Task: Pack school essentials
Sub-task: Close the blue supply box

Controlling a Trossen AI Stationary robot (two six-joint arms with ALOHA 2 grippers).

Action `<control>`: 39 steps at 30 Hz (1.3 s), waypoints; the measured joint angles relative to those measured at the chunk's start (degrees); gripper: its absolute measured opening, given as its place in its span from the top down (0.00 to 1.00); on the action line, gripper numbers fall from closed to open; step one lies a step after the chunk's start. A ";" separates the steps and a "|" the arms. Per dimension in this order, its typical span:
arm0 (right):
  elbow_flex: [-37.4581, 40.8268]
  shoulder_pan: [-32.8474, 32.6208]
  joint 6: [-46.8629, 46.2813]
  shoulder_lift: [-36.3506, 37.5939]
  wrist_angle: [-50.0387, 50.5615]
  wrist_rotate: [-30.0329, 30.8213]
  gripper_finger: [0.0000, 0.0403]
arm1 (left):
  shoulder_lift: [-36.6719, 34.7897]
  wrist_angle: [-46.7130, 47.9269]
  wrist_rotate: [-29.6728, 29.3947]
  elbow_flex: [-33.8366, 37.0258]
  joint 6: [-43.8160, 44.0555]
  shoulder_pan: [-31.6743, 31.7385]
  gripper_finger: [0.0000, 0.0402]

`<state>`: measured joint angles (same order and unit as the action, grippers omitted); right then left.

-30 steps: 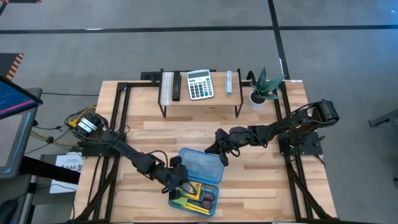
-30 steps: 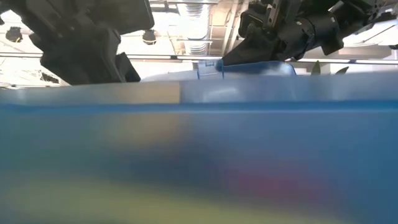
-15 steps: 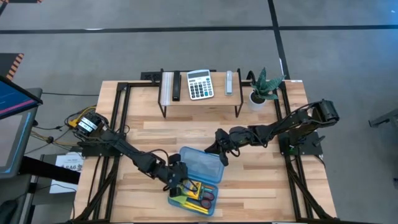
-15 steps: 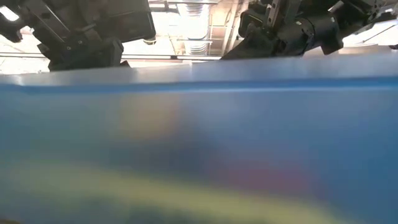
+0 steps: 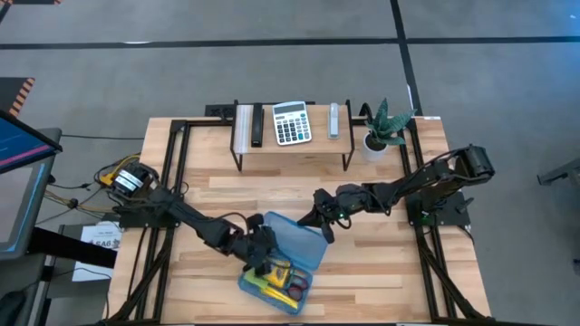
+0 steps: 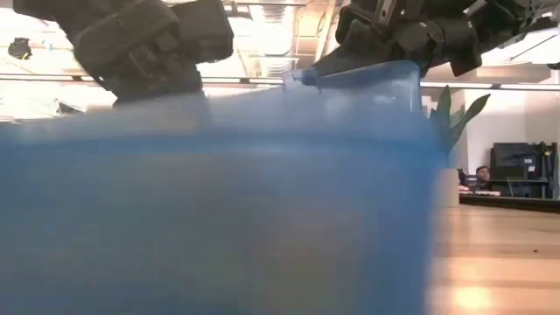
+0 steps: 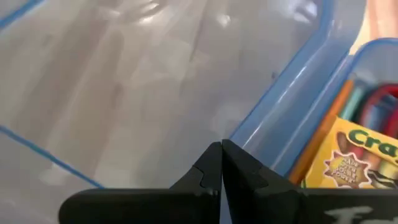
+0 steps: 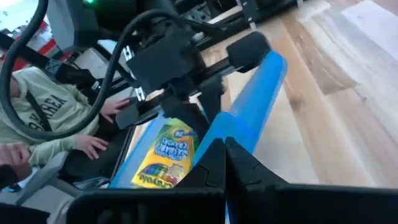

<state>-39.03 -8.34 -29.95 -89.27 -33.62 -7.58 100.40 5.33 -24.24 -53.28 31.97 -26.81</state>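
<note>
The translucent blue case [image 5: 283, 263] lies near the table's front middle, its lid [image 5: 301, 241] raised off the base. Inside the base are the school essentials [image 5: 276, 279]: a yellow-green crayon box [image 7: 359, 158], shown too in the right wrist view [image 8: 163, 155], yellow sticks and something red. My left gripper [image 5: 260, 249] is shut at the case's left side, where lid and base meet. At the lid's far edge my right gripper [image 5: 322, 225] is shut on the lid. My left gripper has its shut fingertips [image 7: 214, 163] against the lid's blue rim [image 7: 261, 134] close to the base, slanting down from the table's left. I cannot tell whether they press on it. My right gripper pinches the lid's free far edge [image 8: 239, 134] between its two fingers, coming nearly level from the table's right. That edge [image 6: 302, 77] is held up above the base, so the lid stands tilted.
A low shelf at the far edge carries a calculator [image 5: 292, 122] and small devices, with a potted plant [image 5: 381, 131] to its right. Bare wood [image 5: 390, 263] lies right of the case. A seated person [image 8: 37, 118] shows beyond the table.
The case has turned about on the table: its near end with the essentials has swung toward the left edge, while the lid's far edge stays in my right gripper. My left gripper has moved toward the far edge along the case's left side and has turned, staying shut.
</note>
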 joint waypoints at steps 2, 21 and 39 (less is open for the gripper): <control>-0.04 0.04 -0.02 0.04 -0.38 -0.29 0.98 | 0.00 0.12 -1.03 0.00 0.17 0.21 1.00; -0.02 -0.96 -0.04 0.01 -1.23 -0.30 0.98 | -0.80 3.02 -4.74 -4.55 -3.90 -1.13 1.00; -0.09 -0.94 -0.04 0.00 -1.08 -0.33 0.98 | -4.73 5.63 1.30 -6.79 -3.76 -20.56 1.00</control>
<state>-39.11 -9.28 -30.00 -89.27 -34.70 -7.90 95.67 10.96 -22.94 -60.07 28.20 -47.36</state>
